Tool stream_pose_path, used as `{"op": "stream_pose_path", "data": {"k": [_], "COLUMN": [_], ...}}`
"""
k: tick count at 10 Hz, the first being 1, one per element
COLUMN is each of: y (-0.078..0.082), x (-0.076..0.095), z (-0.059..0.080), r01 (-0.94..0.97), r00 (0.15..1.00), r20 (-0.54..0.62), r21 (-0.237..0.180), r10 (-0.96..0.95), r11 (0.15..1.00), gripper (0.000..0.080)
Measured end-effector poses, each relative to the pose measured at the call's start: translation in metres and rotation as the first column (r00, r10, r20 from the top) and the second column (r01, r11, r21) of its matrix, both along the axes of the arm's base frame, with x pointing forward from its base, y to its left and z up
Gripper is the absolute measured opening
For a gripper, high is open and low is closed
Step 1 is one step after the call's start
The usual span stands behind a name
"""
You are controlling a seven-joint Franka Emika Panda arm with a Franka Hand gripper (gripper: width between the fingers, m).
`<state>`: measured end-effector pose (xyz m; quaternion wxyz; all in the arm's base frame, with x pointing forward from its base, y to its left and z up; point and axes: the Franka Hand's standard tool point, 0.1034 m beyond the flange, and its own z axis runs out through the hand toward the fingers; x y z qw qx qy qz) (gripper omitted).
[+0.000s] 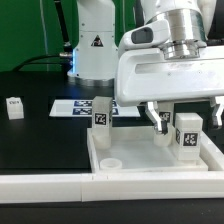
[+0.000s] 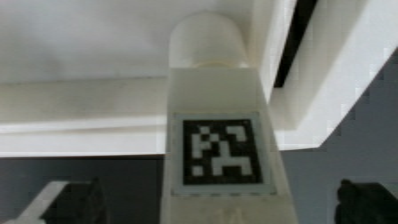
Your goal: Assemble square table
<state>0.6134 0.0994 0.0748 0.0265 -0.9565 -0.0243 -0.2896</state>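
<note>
The white square tabletop (image 1: 140, 160) lies rim-up near the front of the black table. One tagged leg (image 1: 103, 115) stands upright at its far corner on the exterior view's left. A second tagged leg (image 1: 187, 135) stands at the corner on the exterior view's right. My gripper (image 1: 185, 116) is low over this second leg, with one dark finger (image 1: 163, 119) beside it. In the wrist view the tagged leg (image 2: 222, 130) runs between my fingertips (image 2: 71, 203); the gripper (image 2: 217, 206) is open, with a gap on both sides. A round socket (image 1: 110, 160) at the near corner holds nothing.
A loose tagged leg block (image 1: 14, 108) stands far off on the exterior view's left. The marker board (image 1: 80, 107) lies behind the tabletop. A long white bar-shaped wall (image 1: 50, 185) runs along the front edge. The robot base (image 1: 95, 45) stands at the back.
</note>
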Motion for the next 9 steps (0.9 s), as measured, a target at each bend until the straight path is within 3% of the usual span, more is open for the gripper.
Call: {"op": "stream_pose_path", "data": {"k": [4,6,7,9], "y": [0.000,0.003,-0.002,0.006], "x": [0.000,0.005,0.006,0.002], "z": [0.000,0.011,0.011,0.007], "r01": [0.000,-0.003,0.004,0.000], "r00": [1.000,0.995,0.996,0.969], "r20": [-0.004,-0.096,-0.095,-0.246], "r21": [0.001,0.029,0.026,0.068], "r10": [0.000,0.005,-0.002,0.017], "r11": [1.000,1.000,1.000,0.998], "gripper": [0.0649,0.0649,0.0649,0.0649]}}
